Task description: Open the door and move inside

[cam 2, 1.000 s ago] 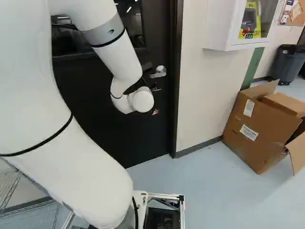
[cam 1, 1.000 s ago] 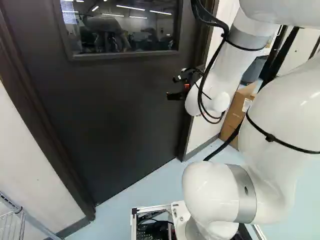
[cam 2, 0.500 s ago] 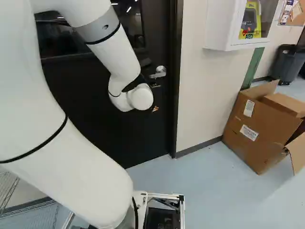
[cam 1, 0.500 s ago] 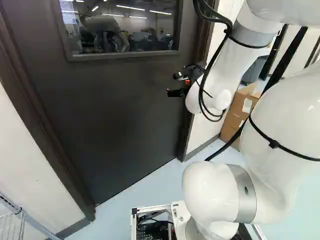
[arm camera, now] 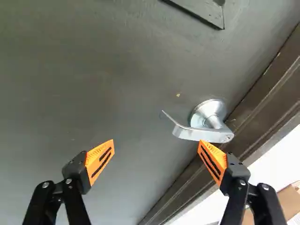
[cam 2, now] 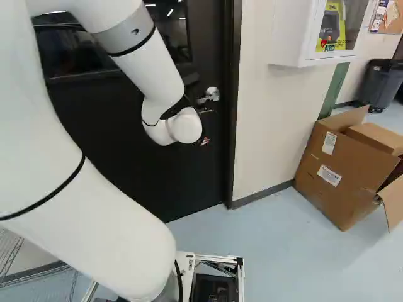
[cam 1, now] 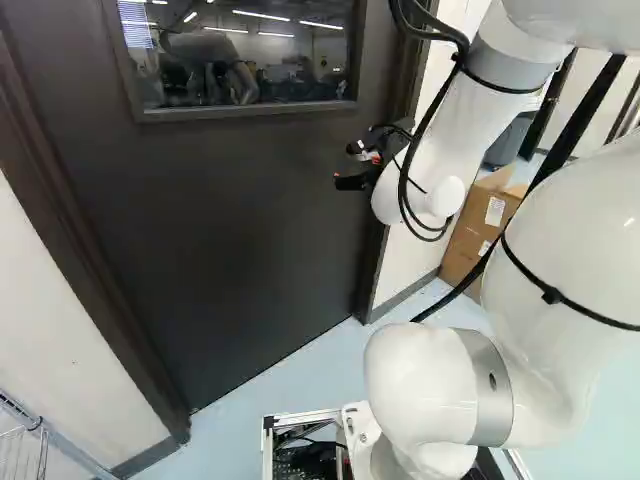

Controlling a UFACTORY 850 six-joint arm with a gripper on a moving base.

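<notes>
Starting left of the door [cam 1: 230,220], a wire rack [cam 1: 20,450] stands off to one side, which should leave the way through it free. The door itself looks shut, its window [cam 1: 250,70] set high, presumably for seeing what lies beyond. Near the door's right edge, the white arm [cam 1: 465,130] reaches forward at about latch height, so the tool [arm camera: 156,145] can work the lever handle [arm camera: 204,134]. Its orange-padded fingers [arm camera: 101,159] are spread, pinching nothing, likely to give room for lining up. The handle sits on the door beside its frame [cam 2: 232,126], free end pointing away from that frame; one finger overlaps it in the wrist view, though whether they touch I cannot tell. Pressing the lever down seems next. Right of the door, a cardboard box [cam 2: 334,176] rests beside the route.
</notes>
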